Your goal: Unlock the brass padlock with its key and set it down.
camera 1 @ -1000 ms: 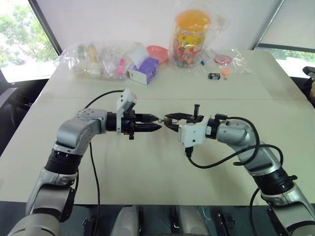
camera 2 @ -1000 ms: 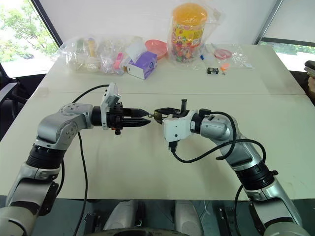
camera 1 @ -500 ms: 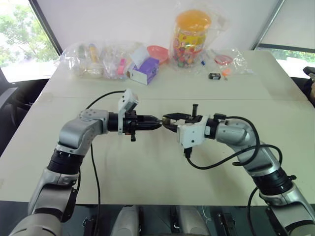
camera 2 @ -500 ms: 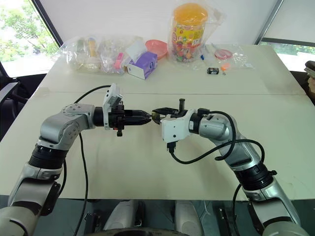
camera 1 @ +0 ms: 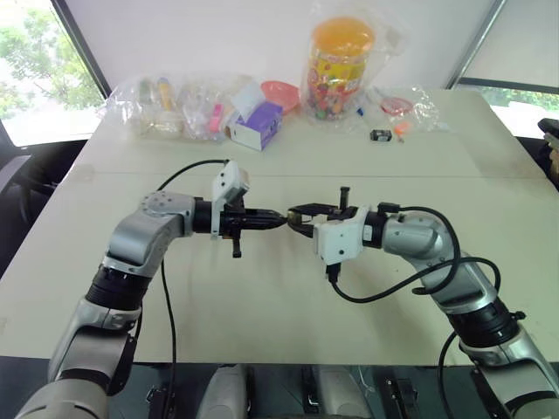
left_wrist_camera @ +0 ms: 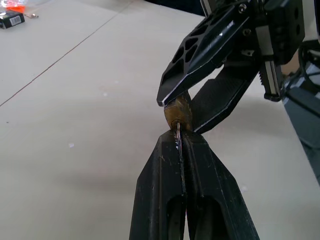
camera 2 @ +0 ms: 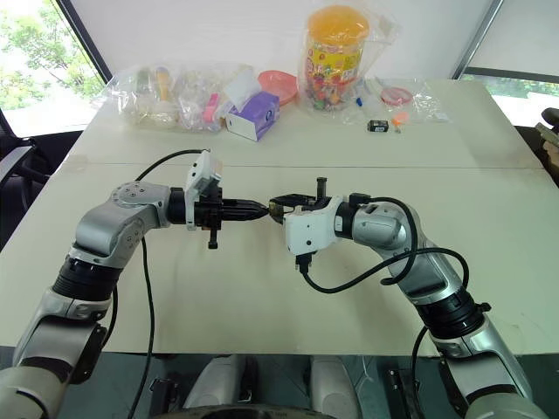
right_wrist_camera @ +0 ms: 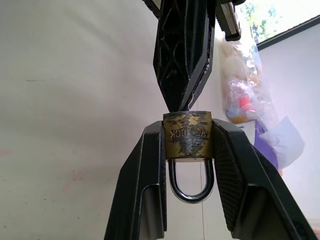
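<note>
brass padlock (right_wrist_camera: 187, 134): small tarnished yellow-gold body with raised lettering; silvery shackle loop hanging toward the right wrist; held in the air above the bench (camera 1: 262, 297)
right gripper (right_wrist_camera: 187, 150): jaws part-open, clamped on the padlock's two sides
left gripper (left_wrist_camera: 179, 142): jaws pressed together on a thin metal key (left_wrist_camera: 177, 131); key tip at the padlock's base

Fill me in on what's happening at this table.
The robot is working a key into a padlock, held above the table. The right gripper clamps the brass padlock between its fingers, shackle pointing back toward the wrist. The left gripper, fingers shut on the thin key, has its tip at the padlock's body. The shackle looks closed.
</note>
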